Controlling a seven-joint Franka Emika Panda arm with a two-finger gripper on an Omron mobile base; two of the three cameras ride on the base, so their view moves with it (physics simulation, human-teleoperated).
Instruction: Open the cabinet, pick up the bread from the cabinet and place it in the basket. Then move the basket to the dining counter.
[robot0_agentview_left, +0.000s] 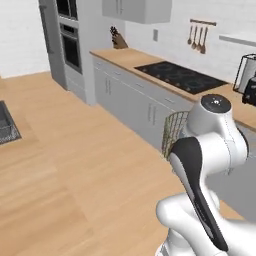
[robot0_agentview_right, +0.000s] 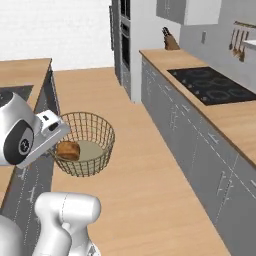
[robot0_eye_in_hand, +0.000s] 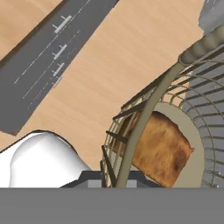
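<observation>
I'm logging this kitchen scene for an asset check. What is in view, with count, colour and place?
basket: one, bronze wire mesh with pale bottom, carried above the wood floor, its rim at the tool
bread: one, brown, inside the basket
hob: one, black, set in the wall-side worktop
knife block: one, brown, far end of that worktop
hanging utensils: several, brown, on a wall rail
low cabinets: one run, grey, under the worktop
oven tower: one, grey and black, far end
dining counter: one, light wood, across the aisle
arm: one, white with dark joints
tool: one, dark, shut on the basket's rim
</observation>
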